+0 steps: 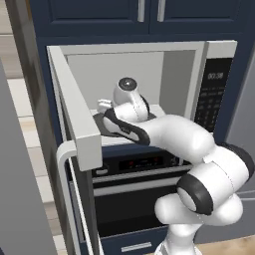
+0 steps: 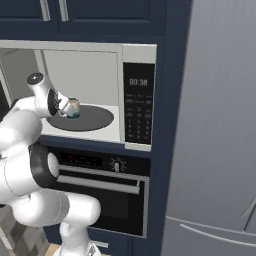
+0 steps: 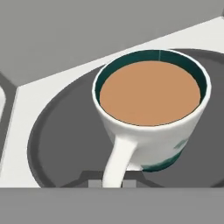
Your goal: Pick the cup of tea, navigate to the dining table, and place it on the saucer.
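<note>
The cup of tea (image 3: 151,109) is a white mug with a teal pattern, full of brown liquid. It is over the dark round turntable (image 3: 65,135) inside the open microwave. Its handle runs down between my fingertips, and my gripper (image 3: 111,183) is shut on that handle. From the right base view, the cup of tea (image 2: 74,107) shows at the left part of the turntable (image 2: 95,119), with my gripper (image 2: 65,107) just left of it. I cannot tell whether the cup rests on the turntable or hangs just above it. The dining table and the saucer are out of view.
The microwave door (image 1: 74,124) stands open to the left of my arm. Its control panel (image 2: 138,102) is to the right of the cavity. An oven (image 2: 100,185) sits below, navy cabinets above, and a grey fridge (image 2: 215,130) stands at the right.
</note>
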